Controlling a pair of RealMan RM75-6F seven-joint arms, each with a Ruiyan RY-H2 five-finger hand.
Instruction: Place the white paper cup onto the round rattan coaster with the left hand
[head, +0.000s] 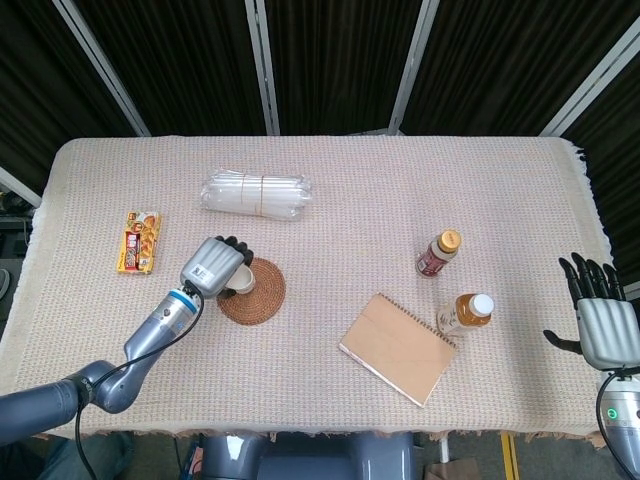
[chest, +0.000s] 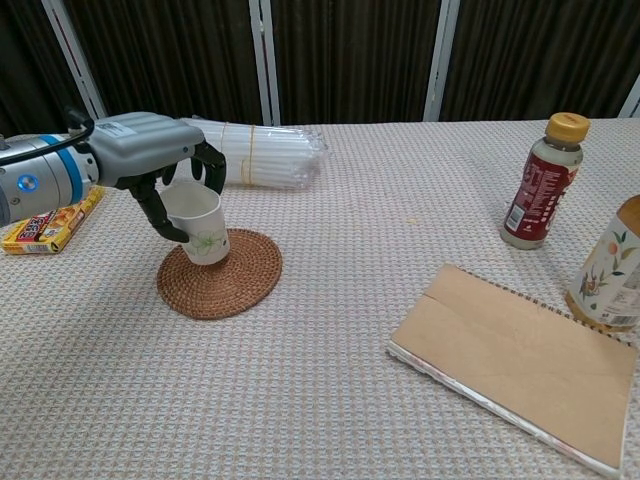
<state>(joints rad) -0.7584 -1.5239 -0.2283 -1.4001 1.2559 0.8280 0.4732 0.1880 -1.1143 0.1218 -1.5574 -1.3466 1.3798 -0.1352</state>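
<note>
My left hand (chest: 150, 160) (head: 212, 264) grips the white paper cup (chest: 198, 222) (head: 241, 279), its fingers wrapped round the rim. The cup is held upright, its base just above the left part of the round rattan coaster (chest: 222, 280) (head: 257, 297). The cup bears a faint green print. My right hand (head: 600, 320) hangs off the table's right edge with its fingers spread, holding nothing; the chest view does not show it.
A bundle of clear plastic straws (chest: 247, 152) lies behind the coaster. A yellow snack box (chest: 50, 215) is at the left. A brown notebook (chest: 520, 360), a red-labelled bottle (chest: 542, 180) and an orange-drink bottle (chest: 612, 265) occupy the right side.
</note>
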